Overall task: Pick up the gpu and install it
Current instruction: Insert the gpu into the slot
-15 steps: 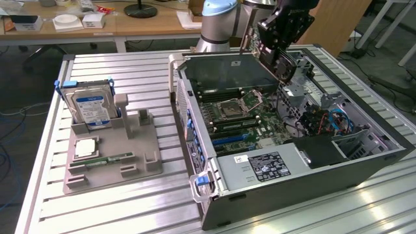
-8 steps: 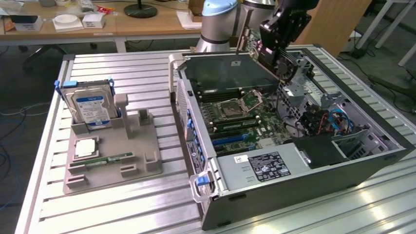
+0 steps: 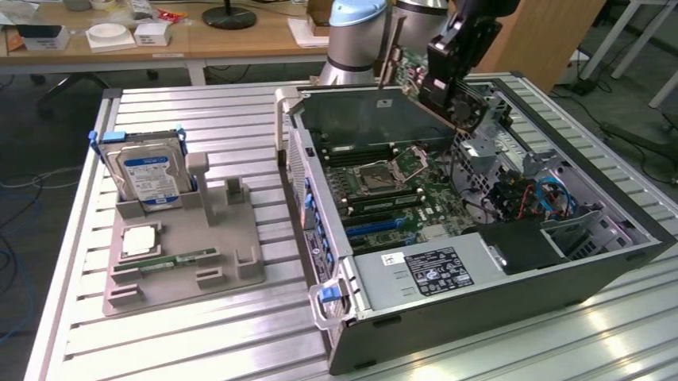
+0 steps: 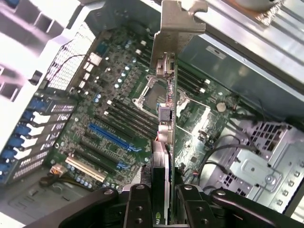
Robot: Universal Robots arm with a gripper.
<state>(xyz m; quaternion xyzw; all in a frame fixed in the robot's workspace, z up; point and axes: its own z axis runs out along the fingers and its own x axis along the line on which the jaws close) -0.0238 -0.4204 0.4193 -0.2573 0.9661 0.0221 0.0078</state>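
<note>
My gripper (image 3: 458,49) is shut on the gpu (image 3: 450,95), a dark card with a fan on its face. It hangs tilted above the far side of the open computer case (image 3: 593,262). In the wrist view I look along the gpu (image 4: 167,142) edge-on. Its pale metal bracket (image 4: 167,52) is at the far end, over the motherboard (image 4: 99,109). The black fingers (image 4: 138,206) clamp the card from both sides, and the gripper (image 4: 164,206) sits at the near end. The card is still above the board, apart from the blue slot (image 4: 111,137).
The blue slot (image 3: 376,226) lies beside black slots and the processor socket (image 3: 387,171). A power supply (image 3: 434,274) fills the near end of the case, and cables (image 3: 541,198) lie at the exterior view's right. A grey fixture (image 3: 180,246) holds a hard drive (image 3: 148,175) and a memory stick (image 3: 175,260).
</note>
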